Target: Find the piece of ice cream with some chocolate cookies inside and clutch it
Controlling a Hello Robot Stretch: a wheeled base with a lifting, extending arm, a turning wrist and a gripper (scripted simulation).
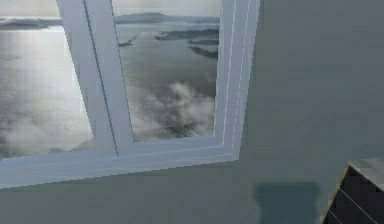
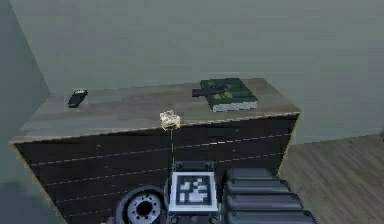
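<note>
Arm side view: a small pale lump (image 2: 171, 119) with darker flecks is seen at the front edge of the worktop (image 2: 120, 112), about midway along it. By shape and colour it is judged to be the ice cream, though this cannot be settled. A small dark thing (image 2: 77, 98) lies well to its left, and a green book (image 2: 228, 93) well to its right, nearer the back. What seem to be the thin fingers (image 2: 173, 150) are seen rising toward the lump from below it in the picture. The step in hand is judged to be the grasp. It is best done slowly, with the lump kept centred between the fingers and the approach held level with the worktop's top, so that the edge is not struck. The lump must not be nudged, since it sits so near the drop. Whether the fingers are apart or together cannot be told. Nor can it be told whether anything is held or touched, as the lump lies on the worktop right at their far end.
</note>
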